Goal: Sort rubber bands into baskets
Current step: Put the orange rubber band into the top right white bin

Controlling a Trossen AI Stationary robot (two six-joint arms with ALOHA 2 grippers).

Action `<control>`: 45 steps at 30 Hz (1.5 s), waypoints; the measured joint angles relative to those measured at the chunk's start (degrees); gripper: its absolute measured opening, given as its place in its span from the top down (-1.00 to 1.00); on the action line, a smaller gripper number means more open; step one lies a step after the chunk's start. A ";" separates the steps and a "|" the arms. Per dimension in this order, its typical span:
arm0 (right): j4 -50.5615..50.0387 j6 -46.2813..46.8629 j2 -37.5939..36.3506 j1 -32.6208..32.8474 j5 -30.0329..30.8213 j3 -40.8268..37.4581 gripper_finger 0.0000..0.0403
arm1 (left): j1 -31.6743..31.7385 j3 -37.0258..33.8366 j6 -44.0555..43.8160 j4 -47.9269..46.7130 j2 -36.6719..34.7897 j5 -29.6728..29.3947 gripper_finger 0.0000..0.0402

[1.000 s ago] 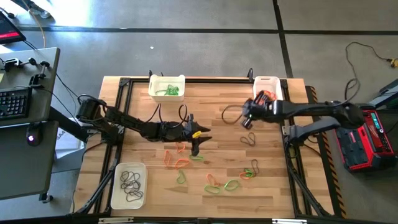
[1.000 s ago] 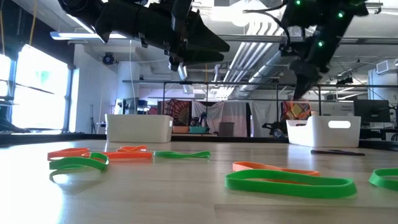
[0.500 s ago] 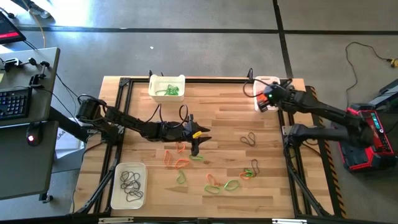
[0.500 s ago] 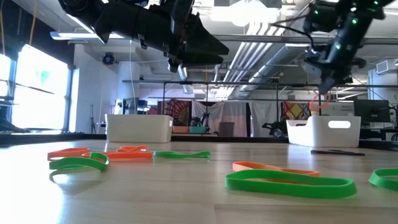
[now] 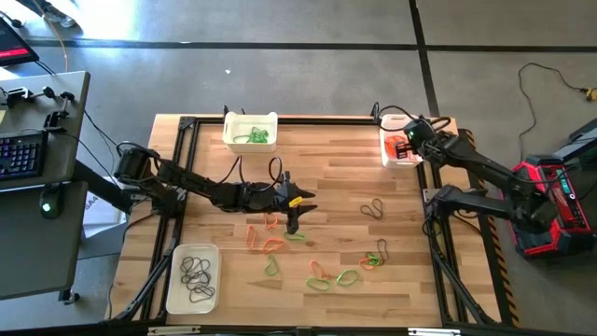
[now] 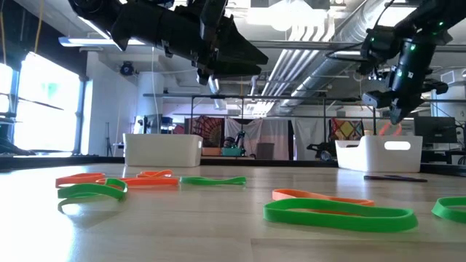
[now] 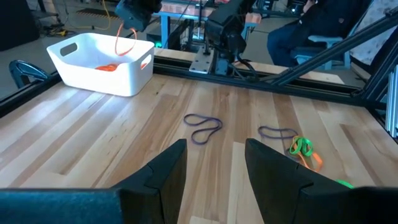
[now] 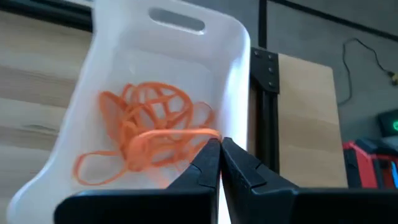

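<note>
Orange rubber band (image 8: 180, 134), light and floppy, hung pinched in your right tool (image 8: 219, 149) over the upper-right basket (image 5: 399, 123); your left tool (image 7: 214, 163) waited unclenched mid-bench.

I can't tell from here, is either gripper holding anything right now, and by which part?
The right gripper pinches an orange rubber band by one end of its loop, over the basket of orange bands. The left gripper is open and holds nothing.
</note>
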 joint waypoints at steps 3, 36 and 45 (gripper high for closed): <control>1.74 -0.96 2.32 -2.05 -1.24 0.00 1.00 | 0.00 0.00 0.02 -0.10 0.00 0.00 0.22; 23.85 24.77 8.63 3.07 8.72 -12.24 1.00 | -0.63 0.00 2.36 -0.10 0.00 0.00 0.22; 23.63 22.50 8.63 4.94 5.98 -11.92 0.80 | -0.68 0.00 2.28 -0.74 0.00 0.44 0.22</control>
